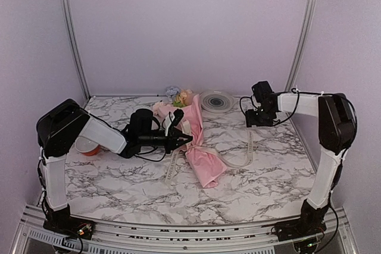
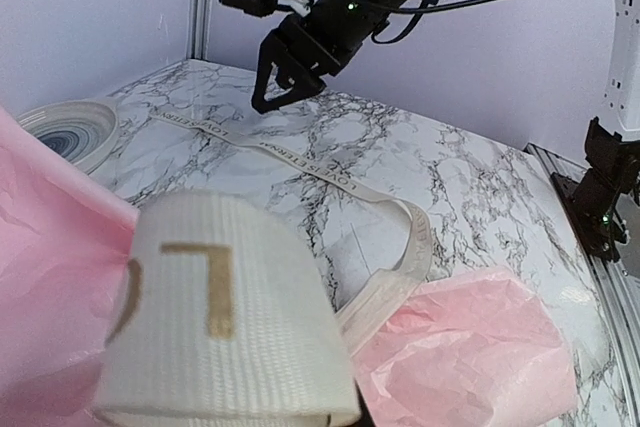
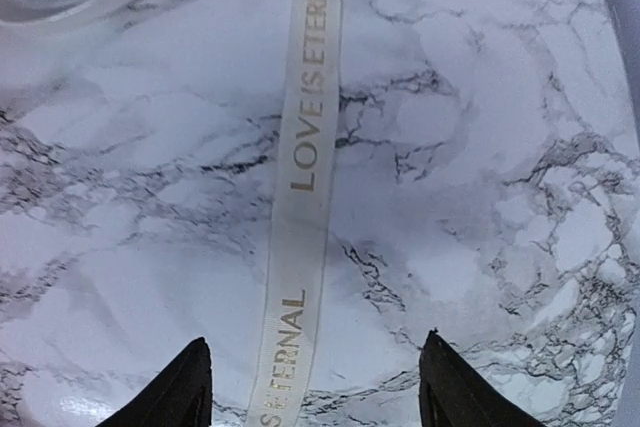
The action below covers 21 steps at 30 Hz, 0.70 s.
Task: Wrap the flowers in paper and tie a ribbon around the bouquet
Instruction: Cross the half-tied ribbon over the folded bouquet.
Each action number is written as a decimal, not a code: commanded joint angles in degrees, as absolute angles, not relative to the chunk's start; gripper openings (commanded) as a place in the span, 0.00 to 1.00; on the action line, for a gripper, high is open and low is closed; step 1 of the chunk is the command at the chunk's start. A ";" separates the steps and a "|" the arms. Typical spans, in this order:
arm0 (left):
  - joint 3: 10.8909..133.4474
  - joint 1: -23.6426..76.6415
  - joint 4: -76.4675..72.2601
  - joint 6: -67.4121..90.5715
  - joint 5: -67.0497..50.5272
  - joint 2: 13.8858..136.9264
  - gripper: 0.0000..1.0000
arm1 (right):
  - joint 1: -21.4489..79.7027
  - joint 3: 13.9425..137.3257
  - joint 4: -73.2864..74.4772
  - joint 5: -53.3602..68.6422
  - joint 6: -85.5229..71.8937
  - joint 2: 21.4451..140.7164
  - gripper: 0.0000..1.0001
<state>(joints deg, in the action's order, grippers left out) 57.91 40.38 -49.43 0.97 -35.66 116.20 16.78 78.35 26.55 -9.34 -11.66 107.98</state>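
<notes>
The ribbon (image 3: 305,147) reads "LOVE IS ETERN" in gold, cut off at the edge. It lies flat on the marble table (image 3: 480,147) under the spread right gripper (image 3: 315,387). The left gripper (image 1: 181,141), pressed together, pinches a ribbon loop against the pink bouquet (image 1: 201,147), and the loop hides its fingers.

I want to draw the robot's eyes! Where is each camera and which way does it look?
Top: above and behind, looking down at the table; left arm and right arm show.
Left wrist: low by the bouquet, facing across to the right end effector; the ribbon fills the front.
Right wrist: looking straight down; its two fingertips show.
Shared: both wrist views see the ribbon and plate.
</notes>
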 commanded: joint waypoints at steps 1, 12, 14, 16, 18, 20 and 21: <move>57.00 40.22 -50.02 -0.31 -37.26 116.84 0.00 | 16.96 83.08 37.68 -11.48 -13.82 114.19 0.68; 58.25 40.22 -48.68 -1.04 -37.26 117.11 0.00 | 16.08 85.25 39.93 -0.87 -12.23 121.85 0.30; 58.35 40.21 -48.27 -1.25 -37.32 117.03 0.00 | 15.46 85.01 38.17 3.48 -12.23 122.09 0.16; 58.50 40.24 -47.69 -1.63 -37.29 116.98 0.00 | 15.28 85.75 36.77 6.28 -12.09 122.45 0.00; 58.48 40.25 -46.99 -2.04 -37.14 116.84 0.00 | 15.27 87.11 36.74 6.55 -11.98 122.60 0.00; 58.53 40.25 -46.39 -2.40 -37.01 116.51 0.00 | 15.25 88.97 36.81 6.21 -11.52 121.96 0.00; 58.49 40.24 -46.14 -2.72 -36.94 116.44 0.00 | 15.29 89.84 36.59 6.90 -10.79 121.20 0.00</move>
